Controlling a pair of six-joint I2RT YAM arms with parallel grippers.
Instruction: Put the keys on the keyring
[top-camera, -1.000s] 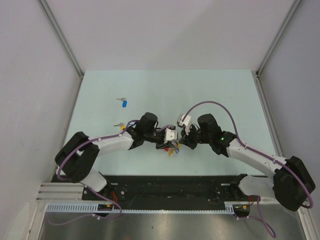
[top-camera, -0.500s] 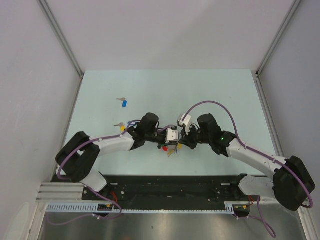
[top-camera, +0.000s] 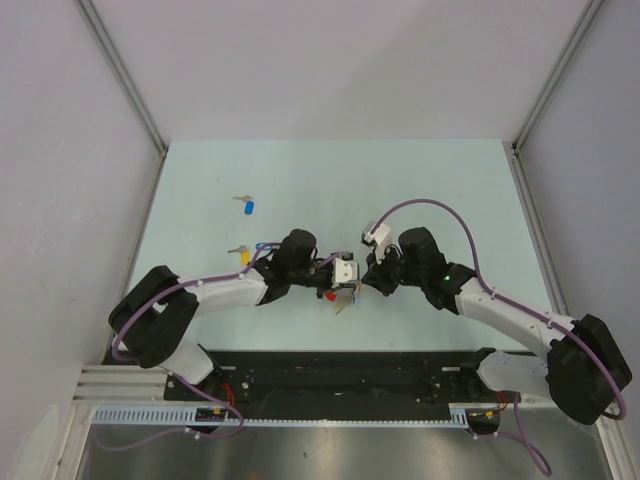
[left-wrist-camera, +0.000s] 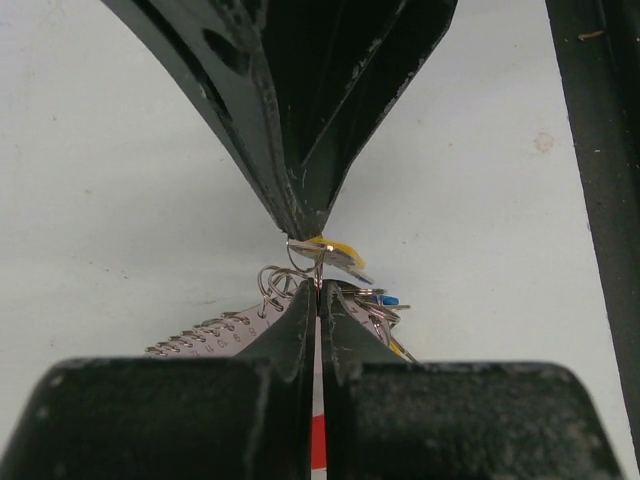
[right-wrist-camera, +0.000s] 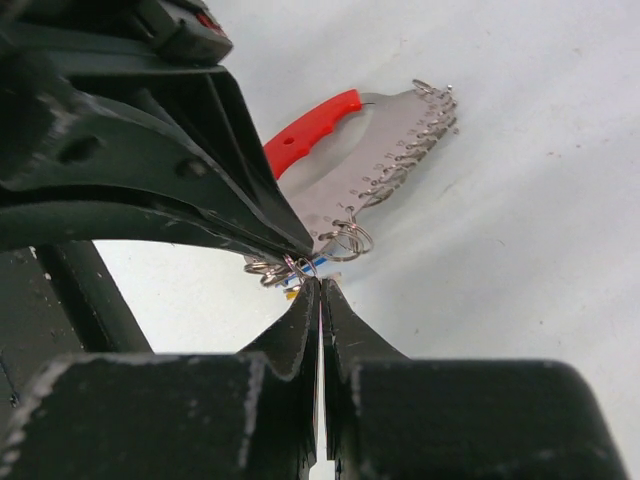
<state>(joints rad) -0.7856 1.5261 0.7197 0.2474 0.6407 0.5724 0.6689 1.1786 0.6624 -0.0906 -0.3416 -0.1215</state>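
While both arms meet over the tabletop (top-camera: 430, 190), left claw (left-wrist-camera: 318, 292) pressed together, right claw (right-wrist-camera: 320, 287) pressed together too, tips nose to nose at small wire rings (right-wrist-camera: 345, 240), keyring (right-wrist-camera: 312, 128) just beside them, blue-tagged key (top-camera: 247, 206) well apart.

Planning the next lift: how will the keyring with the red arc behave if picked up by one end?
The keyring would probably stay fairly stiff: its red arc and flat metal part look rigid. The small rings along its edge sit at odd angles, so they are likely loose and would swing or snag. Thin and flat, it probably won't roll.
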